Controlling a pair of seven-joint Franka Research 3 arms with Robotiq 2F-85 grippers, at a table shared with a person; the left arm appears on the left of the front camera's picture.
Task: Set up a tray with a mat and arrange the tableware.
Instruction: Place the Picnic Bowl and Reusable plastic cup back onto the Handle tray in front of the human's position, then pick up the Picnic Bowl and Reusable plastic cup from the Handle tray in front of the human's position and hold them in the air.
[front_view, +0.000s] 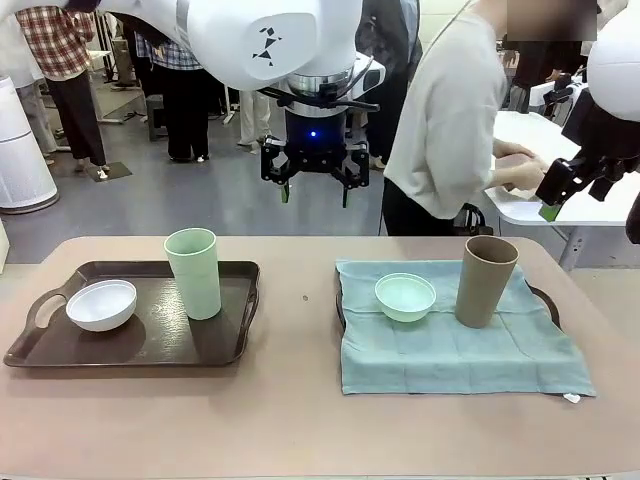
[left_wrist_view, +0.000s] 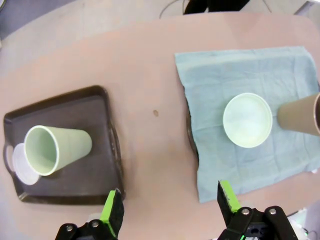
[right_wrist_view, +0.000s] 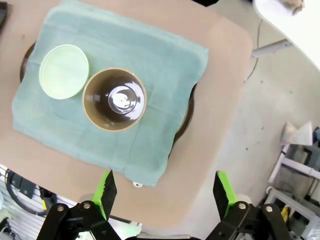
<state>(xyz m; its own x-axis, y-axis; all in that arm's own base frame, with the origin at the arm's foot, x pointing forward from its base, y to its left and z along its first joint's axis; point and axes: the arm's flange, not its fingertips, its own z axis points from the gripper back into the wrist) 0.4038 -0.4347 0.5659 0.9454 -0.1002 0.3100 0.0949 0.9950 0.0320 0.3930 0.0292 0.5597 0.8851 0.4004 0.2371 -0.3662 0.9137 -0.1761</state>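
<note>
L gripper (front_view: 315, 190) and R gripper (right_wrist_view: 165, 187) shown raised, jaws released, empty. Mat (front_view: 450, 350) laid over R tray (front_view: 546, 300); bare L tray (front_view: 160, 335) judged next, mat req'd.

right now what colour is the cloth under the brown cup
Muted teal cloth, best in the front view.

— What is crowding the pale green cup (front_view: 194, 272)?
— The white bowl (front_view: 101, 304) is sitting near it on the same tray (front_view: 30, 350), with a gap showing between them.
— And on the cup's other side?
— A bare strip of table (front_view: 300, 330) is lying open there, as far as the mat (front_view: 450, 355). Farther from the cup, the mint bowl (front_view: 405, 296) and taupe cup (front_view: 486, 281) are standing just beside each other, not touching.
— Above the cup?
— The air is lying open; the left gripper (front_view: 315, 190) is hovering high, toward the mat side, jaws spread wide.
</note>
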